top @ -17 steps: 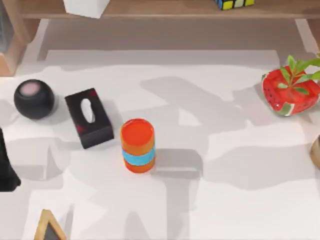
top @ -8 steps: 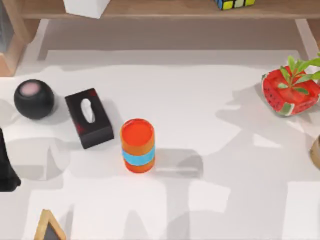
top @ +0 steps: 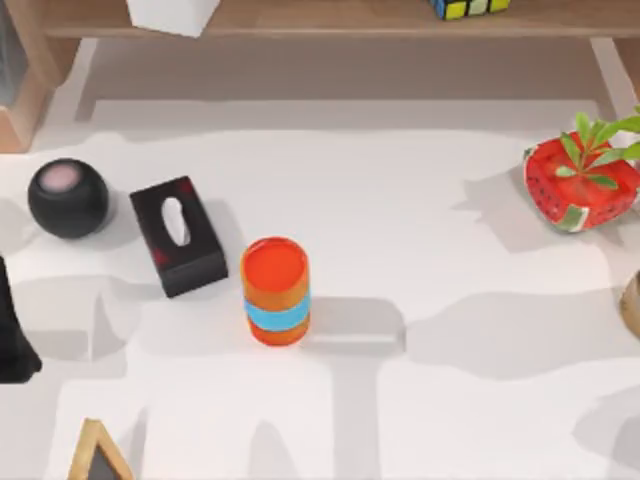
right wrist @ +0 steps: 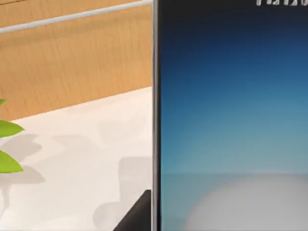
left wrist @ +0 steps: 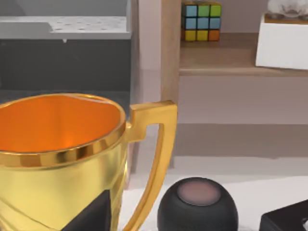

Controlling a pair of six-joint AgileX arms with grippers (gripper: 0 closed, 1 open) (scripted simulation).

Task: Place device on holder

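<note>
The device (right wrist: pixel 231 120), a dark-framed phone with a blue screen and a pale glow low down, stands very close before my right wrist camera, raised against the wooden back wall. A dark slanted part (right wrist: pixel 137 214), perhaps of my right gripper, shows beside its lower edge. A wooden wedge with a dark face (top: pixel 96 456) at the front left corner of the table looks like the holder. The left wrist view faces a gold trophy cup (left wrist: pixel 62 159).
On the left half stand a black ball speaker (top: pixel 68 198), a black box with a white oval slot (top: pixel 178 236) and an orange cup with a blue band (top: pixel 275 291). The trophy's dark base (top: pixel 12 340) is at the left edge. A watermelon planter (top: pixel 583 186) stands at right.
The objects on the table have not moved. The arm shadows have drifted off the table's middle toward the right and front.
</note>
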